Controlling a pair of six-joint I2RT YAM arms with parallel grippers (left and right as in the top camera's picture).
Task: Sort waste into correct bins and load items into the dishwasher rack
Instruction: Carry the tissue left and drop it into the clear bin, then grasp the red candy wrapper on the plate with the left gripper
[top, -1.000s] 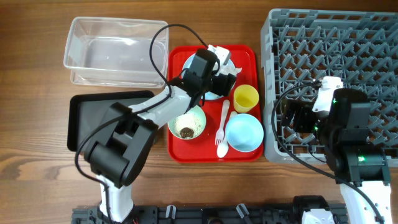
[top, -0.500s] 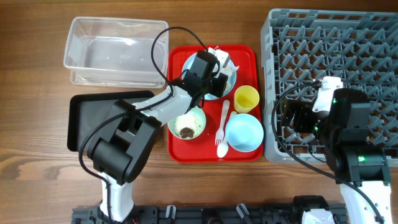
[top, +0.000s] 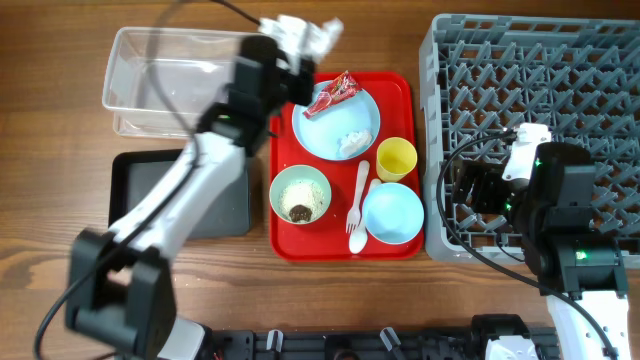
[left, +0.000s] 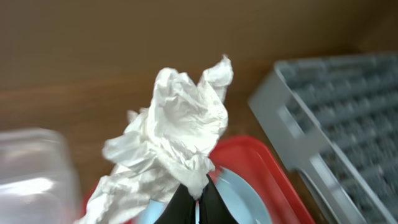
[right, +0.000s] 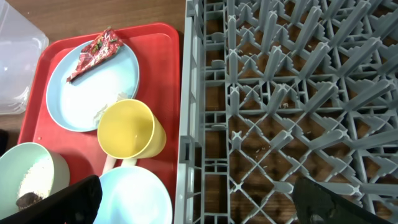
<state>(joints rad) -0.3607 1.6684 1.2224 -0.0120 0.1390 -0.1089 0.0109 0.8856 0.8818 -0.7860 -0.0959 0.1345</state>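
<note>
My left gripper (left: 198, 200) is shut on the crumpled white tissue (left: 177, 134), holding it in the air. Seen from overhead, the tissue (top: 305, 32) hangs between the clear tub (top: 180, 80) and the red tray's (top: 405, 88) far-left corner. The red wrapper (top: 335, 95) and white crumbs (top: 352, 142) lie on the light blue plate (top: 325, 130). The pale green bowl (top: 300, 195) holds rice and a brown lump. My right gripper (right: 199, 205) is open and empty over the rack's (right: 292, 93) left edge.
On the red tray also stand a yellow cup (top: 395, 158), a light blue bowl (top: 392, 213) and a white fork (top: 357, 205). The black tray (top: 140, 190) lies in front of the clear tub. The grey rack (top: 540, 90) fills the right side.
The left gripper closed on the tissue at the plate, then lifted it up and left toward the clear tub. The wrapper is now uncovered on the plate. The right arm has stayed still.
</note>
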